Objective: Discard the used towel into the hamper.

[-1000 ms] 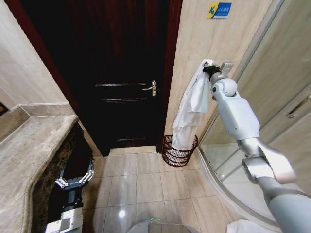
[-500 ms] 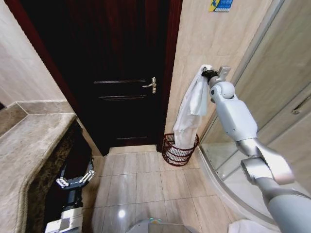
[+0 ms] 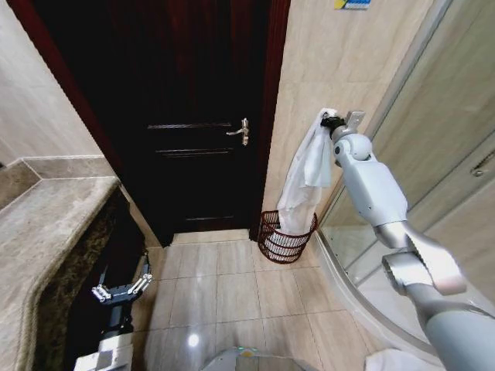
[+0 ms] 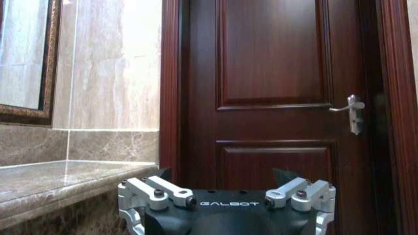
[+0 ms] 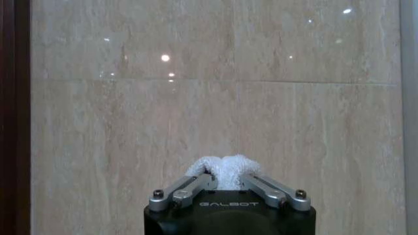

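A white towel (image 3: 307,174) hangs from my right gripper (image 3: 331,120), which is shut on its top fold high against the beige wall. The towel's lower end dips into the hamper (image 3: 287,237), a dark red-brown wire basket on the floor in the corner beside the door. In the right wrist view the towel's bunched top (image 5: 222,169) pokes out between the fingers of the right gripper (image 5: 225,180). My left gripper (image 3: 121,291) hangs low by the counter, open and holding nothing; it shows again as the left gripper (image 4: 226,193) facing the door.
A dark wooden door (image 3: 193,116) with a metal handle (image 3: 240,131) stands shut behind the hamper. A marble counter (image 3: 46,224) runs along the left. A curved glass shower enclosure (image 3: 363,263) is at the right. Tiled floor (image 3: 224,286) lies open in the middle.
My right gripper has come down a little with the towel, so more of the cloth sinks into the hamper. The head camera has shifted. The left arm stays low by the counter.
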